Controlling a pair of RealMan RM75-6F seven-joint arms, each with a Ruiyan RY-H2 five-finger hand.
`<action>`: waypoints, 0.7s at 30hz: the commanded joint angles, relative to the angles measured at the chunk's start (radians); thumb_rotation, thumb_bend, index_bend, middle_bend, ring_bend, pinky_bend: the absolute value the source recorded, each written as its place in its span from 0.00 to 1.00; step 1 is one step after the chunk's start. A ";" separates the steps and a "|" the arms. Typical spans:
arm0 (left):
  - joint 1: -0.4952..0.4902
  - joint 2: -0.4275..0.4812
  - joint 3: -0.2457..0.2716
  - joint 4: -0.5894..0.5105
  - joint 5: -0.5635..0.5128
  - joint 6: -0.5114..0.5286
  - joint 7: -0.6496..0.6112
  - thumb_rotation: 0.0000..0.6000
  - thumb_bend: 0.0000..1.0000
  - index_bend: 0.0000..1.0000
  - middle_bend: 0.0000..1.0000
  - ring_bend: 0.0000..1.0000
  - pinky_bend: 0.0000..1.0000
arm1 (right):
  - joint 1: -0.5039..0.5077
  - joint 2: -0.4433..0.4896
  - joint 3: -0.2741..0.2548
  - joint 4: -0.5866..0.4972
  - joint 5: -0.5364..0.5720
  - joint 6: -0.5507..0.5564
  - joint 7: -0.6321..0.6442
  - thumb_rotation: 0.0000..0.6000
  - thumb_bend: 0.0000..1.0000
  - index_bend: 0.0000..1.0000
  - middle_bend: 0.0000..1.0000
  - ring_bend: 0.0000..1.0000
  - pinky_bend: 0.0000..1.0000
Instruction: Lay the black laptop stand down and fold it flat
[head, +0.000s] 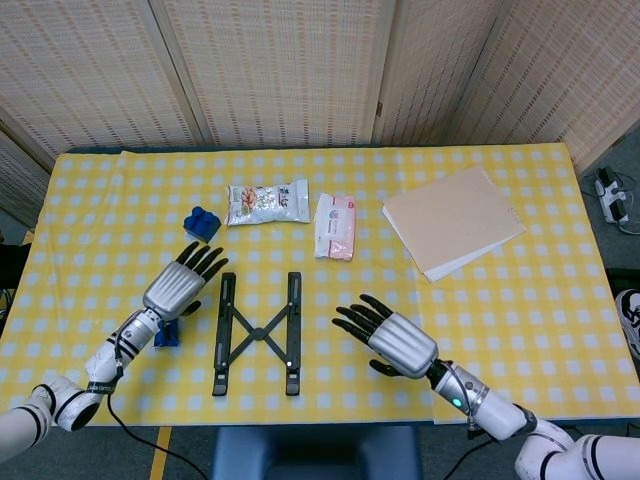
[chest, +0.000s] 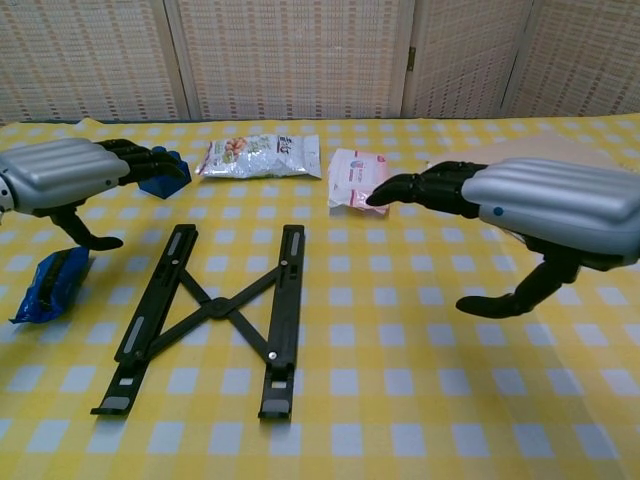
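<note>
The black laptop stand (head: 257, 333) lies flat on the yellow checked tablecloth (head: 520, 300) near the front edge of the table, its two long rails side by side with crossed braces meeting in the middle between them; in the chest view the rails splay a little wider toward the near end. The left hand (head: 181, 284) hovers just to the left of the stand's left rail, palm down, fingers spread and pointing toward the far side of the table, holding nothing. The right hand (head: 392, 336) hangs to the right of the stand, also palm down with its fingers apart and reaching toward the stand's right rail, thumb dropped below, and nothing in its grasp; neither hand touches the stand. Partly under the left hand sits a small blue wrapped packet (chest: 54, 283), close beside the left rail. Farther back, a blue toy brick (head: 201, 223) rests near a silver snack bag (head: 267, 202), and just right of that bag lies a pink pack of tissues (head: 335, 226). Well apart on the right side of the table is a tan folder (head: 452, 220) lying over white sheets of paper.
</note>
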 joint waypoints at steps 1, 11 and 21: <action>-0.019 -0.028 -0.003 0.042 -0.022 -0.027 0.012 1.00 0.32 0.04 0.00 0.00 0.00 | 0.006 -0.020 0.013 0.015 0.011 -0.014 -0.022 1.00 0.34 0.00 0.08 0.10 0.04; -0.056 -0.103 0.012 0.138 -0.044 -0.061 -0.026 1.00 0.32 0.03 0.00 0.00 0.00 | 0.022 -0.195 0.049 0.182 -0.001 -0.014 -0.115 1.00 0.34 0.00 0.04 0.05 0.02; -0.071 -0.147 0.036 0.205 -0.041 -0.059 -0.035 1.00 0.32 0.03 0.00 0.00 0.00 | 0.038 -0.381 0.059 0.401 -0.035 0.023 -0.073 1.00 0.26 0.00 0.00 0.00 0.00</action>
